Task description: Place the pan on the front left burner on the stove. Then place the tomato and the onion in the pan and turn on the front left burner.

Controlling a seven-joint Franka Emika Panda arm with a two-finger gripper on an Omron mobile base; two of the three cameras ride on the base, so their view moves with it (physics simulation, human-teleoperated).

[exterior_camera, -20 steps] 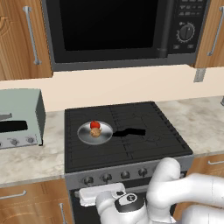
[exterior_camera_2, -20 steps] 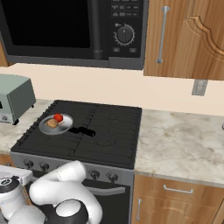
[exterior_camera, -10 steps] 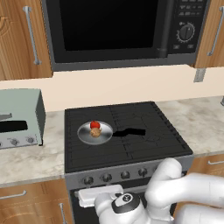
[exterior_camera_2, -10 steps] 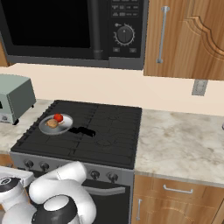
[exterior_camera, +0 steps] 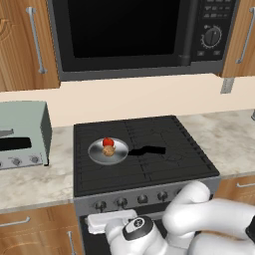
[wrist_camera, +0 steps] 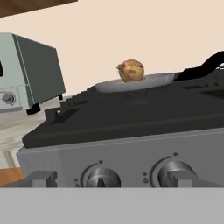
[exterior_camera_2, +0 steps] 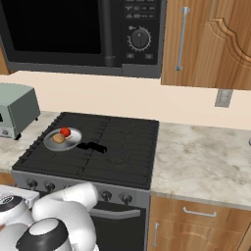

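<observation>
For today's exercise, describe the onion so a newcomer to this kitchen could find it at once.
Start at the black stove under the microwave. On its front left burner sits a small silver pan with two little balls. The onion is the tan-brown one, nearer the front than the red tomato.

Silver-grey pan (exterior_camera: 108, 151), black handle; red tomato (exterior_camera: 107, 142); tan-brown onion (wrist_camera: 131, 70); black stove (exterior_camera: 144, 154), grey knob strip; mottled beige counter (exterior_camera_2: 201, 162); toaster (exterior_camera: 22, 134) apparently pale green.

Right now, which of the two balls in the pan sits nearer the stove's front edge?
The onion, the tan-brown ball; the red tomato sits just behind it in the pan, toward the back wall.
</observation>
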